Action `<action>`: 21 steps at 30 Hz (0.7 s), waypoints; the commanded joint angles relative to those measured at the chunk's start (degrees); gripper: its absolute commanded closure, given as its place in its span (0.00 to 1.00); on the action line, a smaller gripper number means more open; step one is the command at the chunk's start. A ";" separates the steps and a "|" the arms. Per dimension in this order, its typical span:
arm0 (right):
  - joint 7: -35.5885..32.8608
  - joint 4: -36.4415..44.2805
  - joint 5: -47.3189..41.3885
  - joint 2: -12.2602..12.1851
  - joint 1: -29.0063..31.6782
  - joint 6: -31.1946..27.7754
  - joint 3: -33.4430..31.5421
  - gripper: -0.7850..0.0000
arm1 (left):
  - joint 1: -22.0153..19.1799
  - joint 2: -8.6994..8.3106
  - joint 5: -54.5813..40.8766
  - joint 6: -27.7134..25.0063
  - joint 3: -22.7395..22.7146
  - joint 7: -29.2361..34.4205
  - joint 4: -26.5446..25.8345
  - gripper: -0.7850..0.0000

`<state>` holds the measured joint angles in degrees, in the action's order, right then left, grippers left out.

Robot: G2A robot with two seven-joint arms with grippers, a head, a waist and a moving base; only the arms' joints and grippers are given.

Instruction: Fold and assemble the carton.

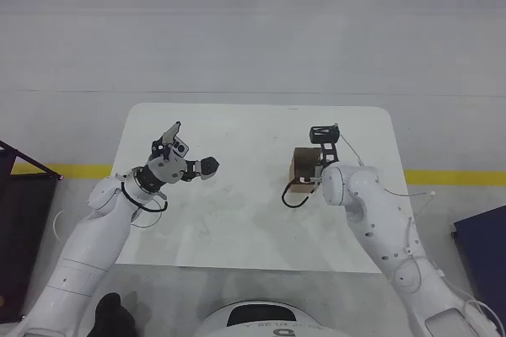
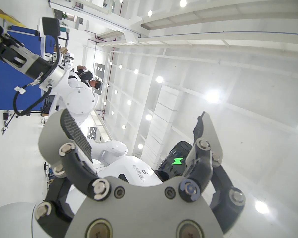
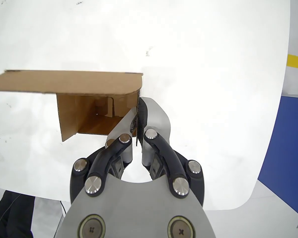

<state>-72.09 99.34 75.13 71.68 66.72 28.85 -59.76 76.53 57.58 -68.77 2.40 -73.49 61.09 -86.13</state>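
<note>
Carton (image 1: 304, 163) pinched at the counter's (image 1: 236, 126) right half.
Right gripper (image 3: 138, 115) pressed onto one wall edge; left gripper (image 1: 191, 150) spread wide, well apart over the left half, bare counter between.

A: Your left arm (image 1: 97, 232) comes in bent at the elbow. The wrist is rolled so that the left gripper (image 1: 191, 149) points upward, away from the surface beneath it.

B: You can see its jaws spread wide. The two ribbed fingers (image 2: 75, 134) stand well apart, with nothing between them.

A: Your right arm (image 1: 379, 223) stretches forward, with the forearm angled inward and the wrist tipped down.

B: Your right gripper (image 3: 138, 115) is clamped tight. You have one finger (image 3: 123, 125) inside the carton (image 3: 64, 81) and the other outside, pinching the edge of one wall between the pads.
</note>
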 commanded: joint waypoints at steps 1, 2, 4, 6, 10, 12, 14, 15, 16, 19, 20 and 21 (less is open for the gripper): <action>-0.46 0.35 -0.08 0.19 -0.17 -0.13 0.15 0.71 | 0.00 0.00 0.00 0.00 0.00 0.00 0.00 0.00; -0.62 0.47 -0.51 0.28 -0.27 -0.27 0.03 0.69 | 0.00 0.00 0.00 0.00 0.00 0.00 0.00 0.00; -0.71 0.26 -1.34 0.43 -0.58 -0.54 -0.37 0.69 | 0.00 0.00 0.00 0.00 0.00 0.00 0.00 0.00; -0.69 -0.45 -1.70 0.59 -1.01 -0.89 -0.46 0.71 | 0.00 0.00 0.00 0.00 0.00 0.00 0.00 0.00; -0.82 -1.90 -2.38 1.01 -1.98 -1.50 -0.06 0.82 | 0.00 0.00 0.00 0.00 0.00 0.00 0.00 0.00; -0.69 -2.44 -2.57 1.25 -2.37 -1.54 0.29 0.94 | 0.00 0.00 0.00 0.00 0.00 0.00 0.00 0.00; -0.63 -2.96 -2.62 1.46 -2.72 -1.73 0.70 1.00 | 0.00 0.00 0.00 0.00 0.00 0.00 0.00 0.00; -0.62 -3.17 -2.41 1.54 -2.85 -1.78 0.91 1.00 | 0.00 0.00 0.00 0.00 0.00 0.00 0.00 0.00; -0.58 -3.47 -1.86 1.64 -3.07 -1.87 1.31 1.00 | 0.00 0.00 0.00 0.00 0.00 0.00 0.00 0.00; -0.39 -4.10 1.09 2.07 -3.69 -1.71 3.31 1.00 | 0.00 0.00 0.00 0.00 0.00 0.00 0.00 0.00; -0.51 -4.25 2.25 2.21 -3.85 -1.44 3.97 1.00 | 0.00 0.00 0.00 0.00 0.00 0.00 0.00 0.00; -0.60 -4.24 2.93 2.32 -3.95 -1.41 4.51 1.00 | 0.00 0.00 0.00 0.00 0.00 0.00 0.00 0.00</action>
<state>-72.55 95.13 77.04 73.88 62.90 27.30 -55.90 76.53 57.58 -68.77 2.40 -73.49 61.09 -86.13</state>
